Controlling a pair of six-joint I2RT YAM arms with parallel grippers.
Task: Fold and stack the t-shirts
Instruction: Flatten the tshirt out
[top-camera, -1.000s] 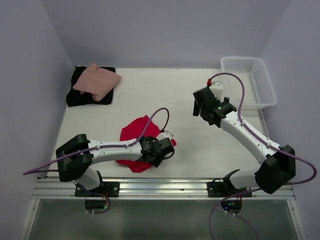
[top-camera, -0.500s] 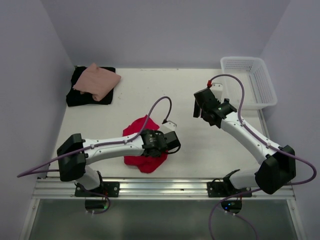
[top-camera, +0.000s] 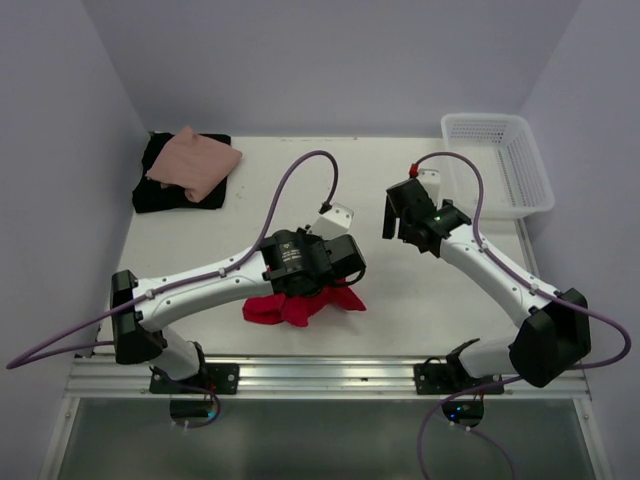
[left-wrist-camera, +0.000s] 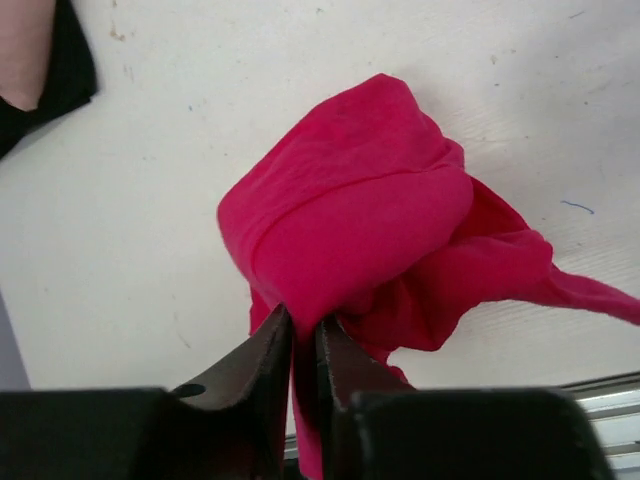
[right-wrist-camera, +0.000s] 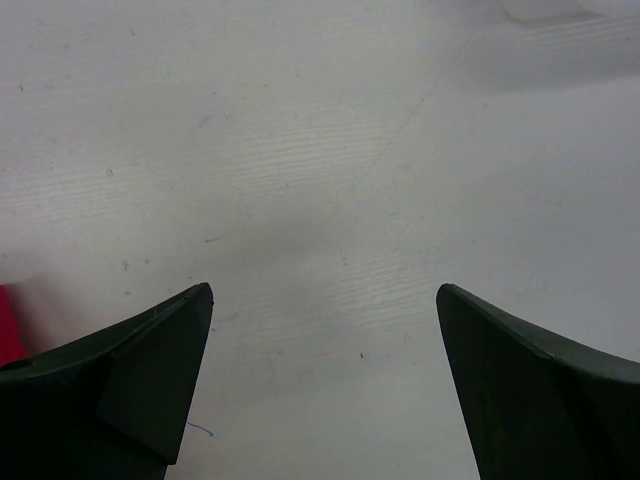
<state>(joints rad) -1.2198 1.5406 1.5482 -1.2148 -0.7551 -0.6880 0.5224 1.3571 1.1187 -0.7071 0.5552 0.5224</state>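
Left gripper (left-wrist-camera: 305, 328) pinches the bunched red t-shirt (left-wrist-camera: 360, 220) by the table's (top-camera: 250, 200) near edge. Its loose tail trails toward the right gripper (right-wrist-camera: 322, 290), which hangs spread wide, well apart toward the far-right corner.

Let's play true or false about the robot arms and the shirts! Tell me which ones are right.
1. The left gripper pinches the red t-shirt. True.
2. The right gripper holds a shirt. False: it is open, holding nothing.
3. The pink t-shirt lies on the black t-shirt. True.
4. The red t-shirt sits in the white basket. False: it is outside the basket, in the left gripper.
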